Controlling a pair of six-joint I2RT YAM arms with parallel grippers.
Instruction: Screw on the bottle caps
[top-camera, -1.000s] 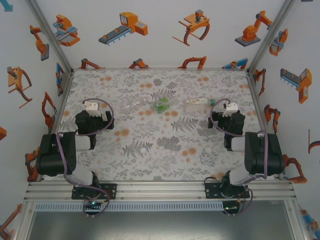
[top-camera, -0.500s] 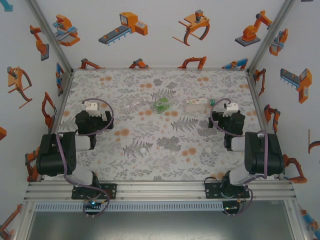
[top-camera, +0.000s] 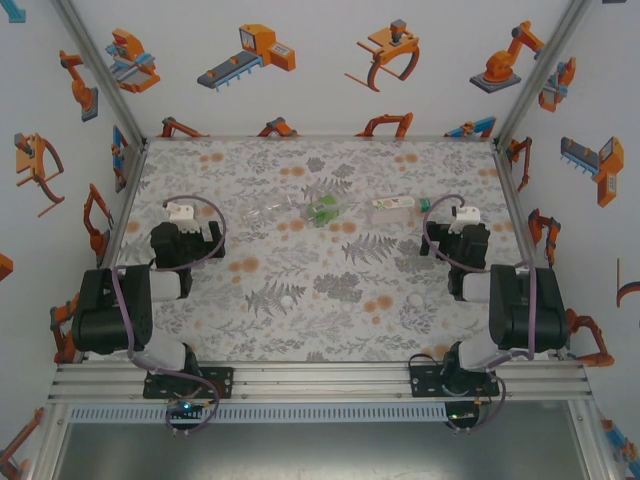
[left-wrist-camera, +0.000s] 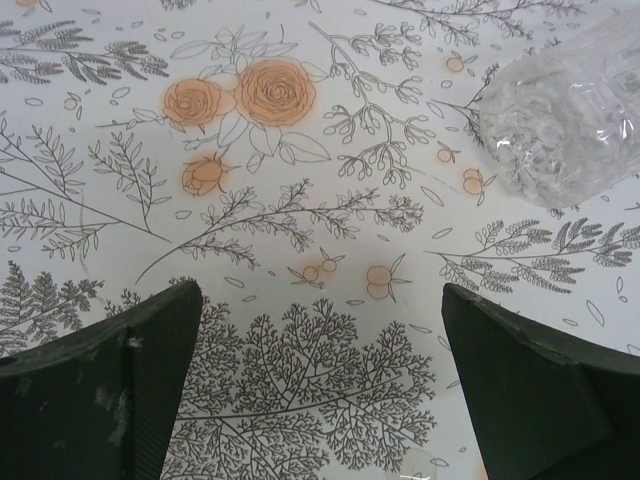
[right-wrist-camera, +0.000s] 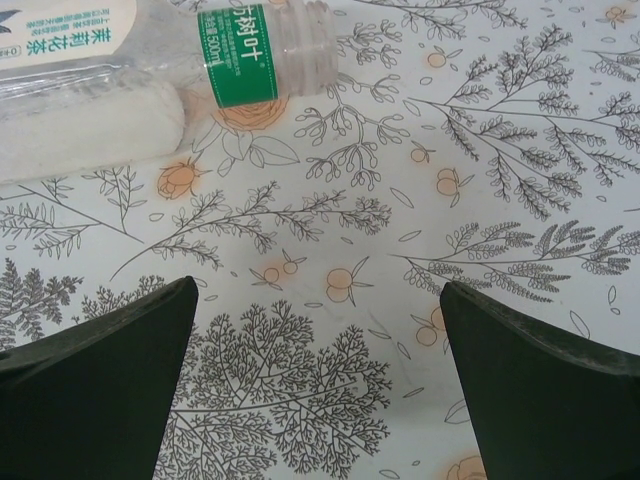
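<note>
Two claws, both mine, both spread wide with nothing between the fingers. My landmark is the green bottle (top-camera: 322, 208), lying mid-table toward the far side. My left arm (top-camera: 108, 305) rises from its base at the near edge and folds outward toward the side wall. It then doubles back inward, so the wrist points away from the bases. That puts the left claw (left-wrist-camera: 320, 295) low over the table (top-camera: 240, 325), well left of the green bottle, aimed down and forward at the flowered cloth. My right arm (top-camera: 522, 305) mirrors this fold on the other side, and the right claw (right-wrist-camera: 318, 288) hangs just as low, well right of the green bottle. The slim bottle (top-camera: 265, 212) lies on its side just left of the green bottle, between it and my left claw. One ribbed end of it sits ahead and to the right of my left fingers, apart from them. The labelled bottle (top-camera: 392, 207) lies right of the green bottle, its threaded neck bare and turned toward my right claw, ahead and to the left of those fingers without touching. The white cap (top-camera: 288, 299) rests on the cloth nearer my bases than the green bottle and a little left of it. A small pale dot that looks like another white cap (top-camera: 416, 299) lies equally near, but off to the right.
</note>
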